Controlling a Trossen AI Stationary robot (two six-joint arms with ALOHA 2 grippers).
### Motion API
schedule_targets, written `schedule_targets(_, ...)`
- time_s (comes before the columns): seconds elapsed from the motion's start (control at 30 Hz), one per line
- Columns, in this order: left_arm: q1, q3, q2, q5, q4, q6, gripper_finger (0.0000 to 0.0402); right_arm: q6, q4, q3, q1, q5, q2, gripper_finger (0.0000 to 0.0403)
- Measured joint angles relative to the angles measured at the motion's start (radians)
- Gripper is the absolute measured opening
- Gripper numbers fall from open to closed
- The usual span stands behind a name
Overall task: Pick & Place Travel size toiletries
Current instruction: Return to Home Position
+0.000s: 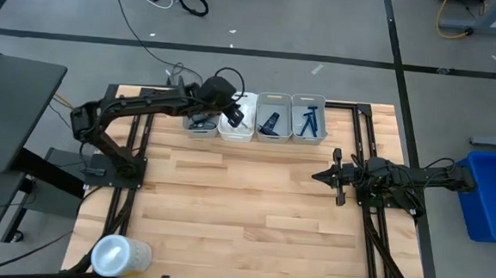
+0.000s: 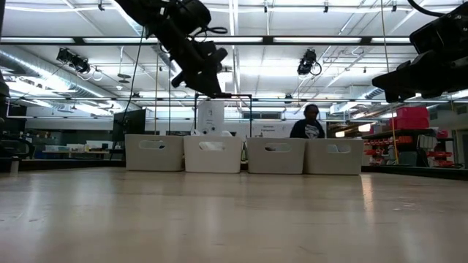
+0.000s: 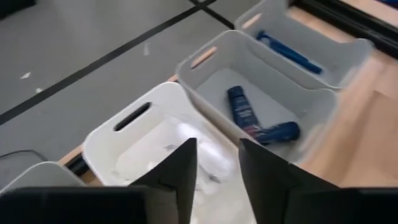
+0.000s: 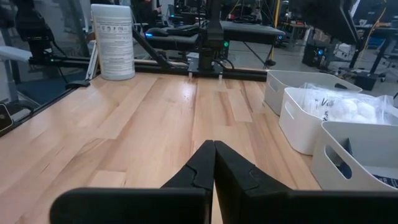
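Four bins stand in a row at the table's far edge. My left gripper [image 1: 233,115] [image 3: 217,165] hovers above the white bin [image 3: 124,134], second from the left, where white crinkly packets [image 3: 208,155] lie. Its fingers are open with nothing between them. The neighbouring bin [image 3: 208,93] holds a dark blue can and a dark blue tube, and the rightmost bin [image 1: 308,136] holds blue razors [image 1: 309,119]. The leftmost bin [image 1: 199,129] has dark items in it. My right gripper [image 1: 325,175] [image 4: 214,163] waits shut at the table's right, clear of everything.
A white wipes canister [image 1: 120,256] lies near the table's front left corner. Bare wooden tabletop [image 1: 244,199] spreads between the bins and the near edge. In the low view a person [image 2: 308,123] shows behind the bins. A blue crate [image 1: 493,193] stands off the table's right.
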Motion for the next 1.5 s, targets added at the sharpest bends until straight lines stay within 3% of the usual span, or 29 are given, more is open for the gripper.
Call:
schedule_targets(0.37,-0.139,0.0,-0.022,0.062,-0.012,0.069,0.0064,0.0,0.0,0.0,0.0,0.0,0.0,0.0013)
schedule_targets(0.77,-0.333,-0.042,-0.031,0.02,-0.041,0.175,0.0005,0.0,0.0,0.0,0.0,0.0,0.0,0.0013)
schedule_targets(1.07,-0.421,-0.329,-0.181,0.139,0.173,0.206,0.0009,0.0,0.003,0.0,0.0,0.0,0.007,0.0014)
schedule_targets(1.27,-0.471,-0.545,-0.327,0.151,0.325,0.194,0.0009,0.0,0.002,0.0,0.0,0.0,0.017,0.0014)
schedule_targets(1.5,-0.511,-0.757,-0.536,0.169,0.362,0.2,0.0005,0.0,0.002,0.0,0.0,-0.001,0.026,0.0013)
